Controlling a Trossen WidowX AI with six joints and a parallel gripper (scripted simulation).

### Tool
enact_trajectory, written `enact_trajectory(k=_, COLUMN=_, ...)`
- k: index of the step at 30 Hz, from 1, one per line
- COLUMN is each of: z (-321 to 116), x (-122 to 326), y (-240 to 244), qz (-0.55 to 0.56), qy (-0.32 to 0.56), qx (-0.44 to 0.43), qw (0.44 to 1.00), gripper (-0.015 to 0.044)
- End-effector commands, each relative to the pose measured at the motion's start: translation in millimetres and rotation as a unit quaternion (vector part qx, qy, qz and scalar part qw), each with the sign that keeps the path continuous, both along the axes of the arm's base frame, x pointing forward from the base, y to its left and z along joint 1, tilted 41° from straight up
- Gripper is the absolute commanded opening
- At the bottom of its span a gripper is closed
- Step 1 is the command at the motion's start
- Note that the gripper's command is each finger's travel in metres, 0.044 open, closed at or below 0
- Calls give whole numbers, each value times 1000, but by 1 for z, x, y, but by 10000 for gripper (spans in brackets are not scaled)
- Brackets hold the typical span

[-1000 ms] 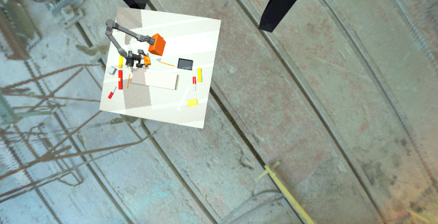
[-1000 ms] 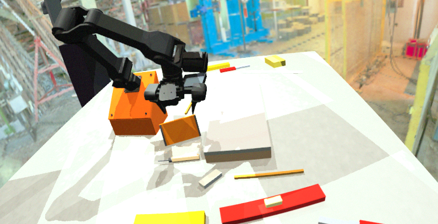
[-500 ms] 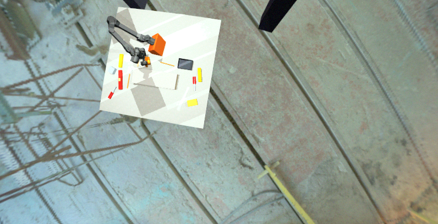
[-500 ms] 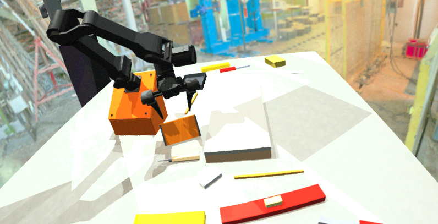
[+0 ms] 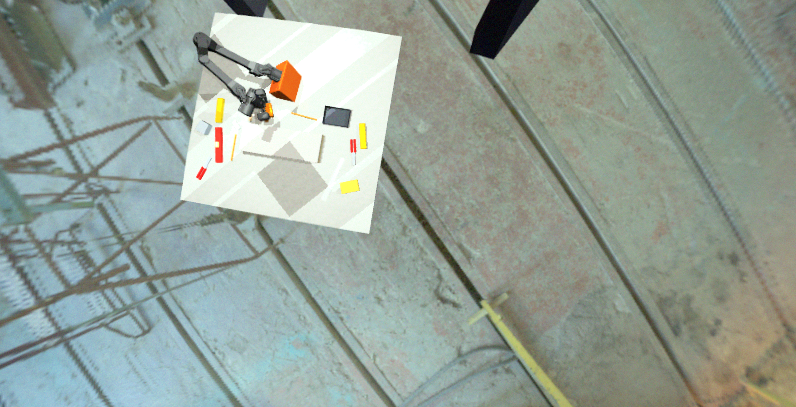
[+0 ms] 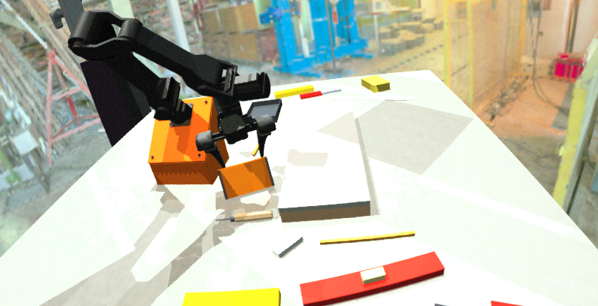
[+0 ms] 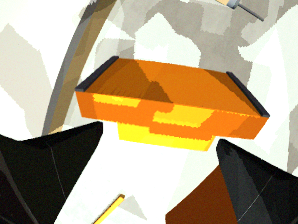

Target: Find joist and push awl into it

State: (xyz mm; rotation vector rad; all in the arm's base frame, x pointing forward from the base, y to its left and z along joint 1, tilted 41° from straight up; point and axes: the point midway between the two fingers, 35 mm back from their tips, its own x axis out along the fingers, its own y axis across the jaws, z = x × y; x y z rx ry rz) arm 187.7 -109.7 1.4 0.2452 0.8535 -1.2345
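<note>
The orange stud finder has dark ends and lies on the table between the orange box and the panel. My open, empty gripper is just above and behind it, fingers apart; in the wrist view the stud finder is ahead of the fingertips. The awl, with a wooden handle, lies beside the panel's near corner. The pale floor panel lies flat; no hole is visible and the joist is hidden. The dark tray is empty, partly behind the arm in the exterior view.
The orange box stands close behind the stud finder. A thin yellow stick lies towards the tray. A small grey block, another stick and a red bar lie off the panel's near end.
</note>
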Motion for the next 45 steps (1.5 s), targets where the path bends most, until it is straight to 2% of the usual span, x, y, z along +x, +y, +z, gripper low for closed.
enact_trajectory(k=1, z=-7, x=-3, y=-4, qz=0, qy=7, qx=1, qw=1000, gripper=440)
enact_trajectory(k=16, z=-21, x=-5, y=-19, qz=1, qy=7, qx=-2, qw=1000, gripper=440)
enact_trajectory(k=31, z=-21, x=-5, y=-19, qz=1, qy=7, qx=-2, qw=1000, gripper=340)
enact_trajectory(k=44, z=-14, x=-3, y=-10, qz=0, qy=7, qx=1, qw=1000, gripper=0)
enact_trajectory(k=45, z=-13, x=-3, y=-10, qz=0, qy=7, qx=1, qw=1000, gripper=0)
